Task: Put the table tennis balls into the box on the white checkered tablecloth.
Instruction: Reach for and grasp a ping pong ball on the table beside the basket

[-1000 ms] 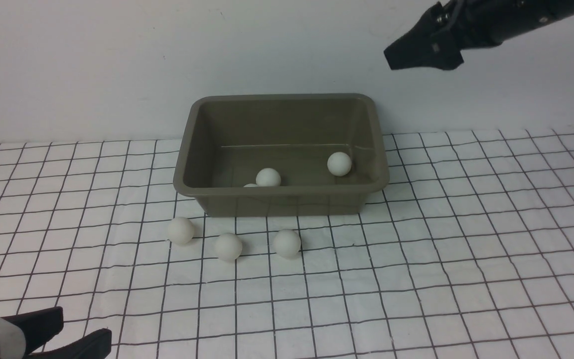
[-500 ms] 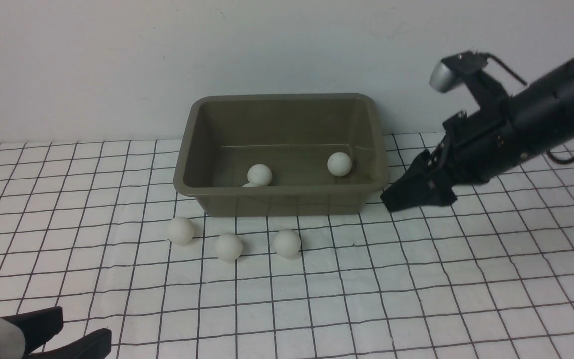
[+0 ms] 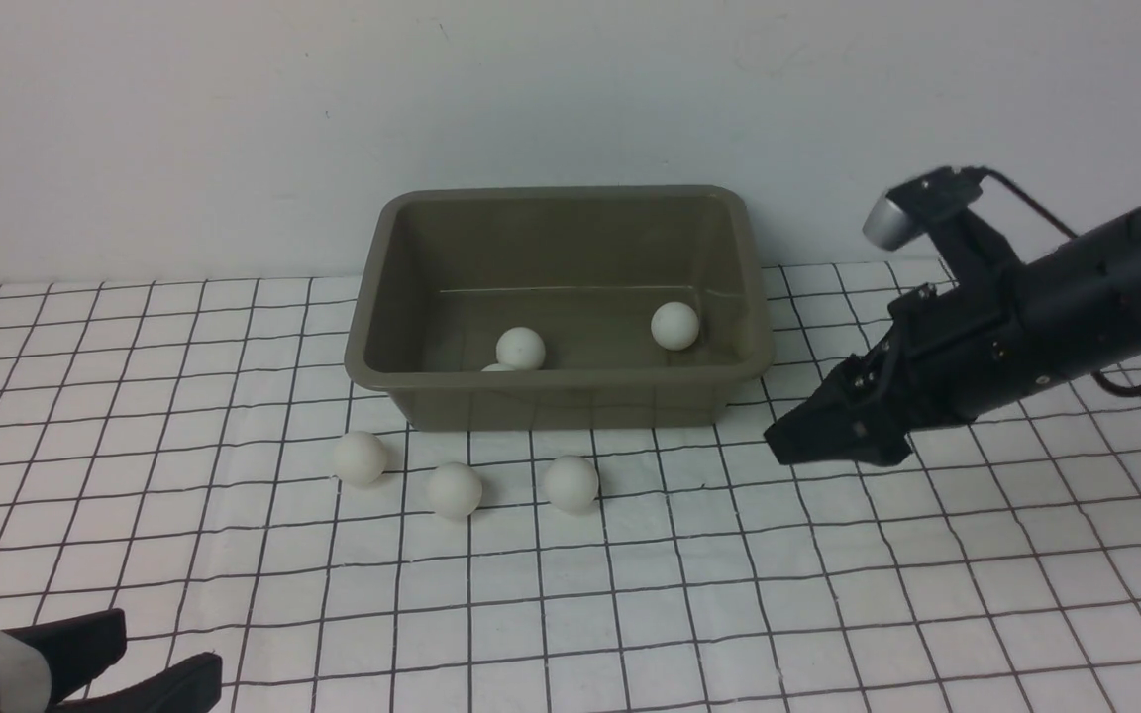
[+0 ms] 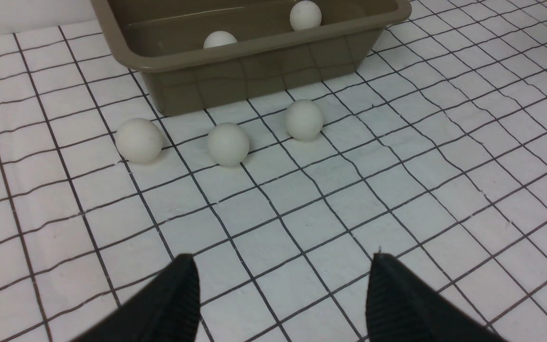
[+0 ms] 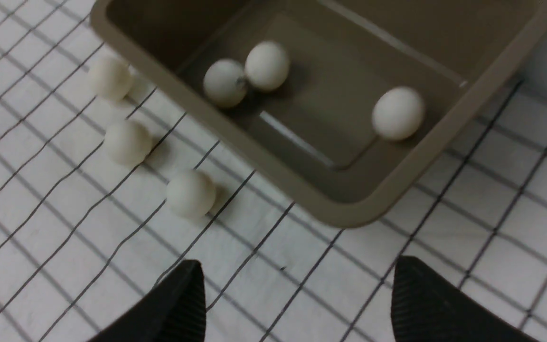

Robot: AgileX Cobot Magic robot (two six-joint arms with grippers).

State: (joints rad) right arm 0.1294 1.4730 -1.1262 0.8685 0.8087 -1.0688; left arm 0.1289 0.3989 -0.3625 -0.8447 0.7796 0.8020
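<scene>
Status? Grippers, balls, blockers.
Left gripper open, right gripper open, both empty. Three balls in box, three balls on cloth in front. Nothing in the way.

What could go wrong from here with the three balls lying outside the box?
The open right tool may nudge the rightmost loose table tennis ball, rolling it into the middle ball beside it. That ball lies close to the front wall of the box, so a finger might catch the box and shift it on the tablecloth.

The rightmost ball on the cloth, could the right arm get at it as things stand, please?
Probably yes: the right gripper is open and empty, and only bare tablecloth lies between it and that ball.
</scene>
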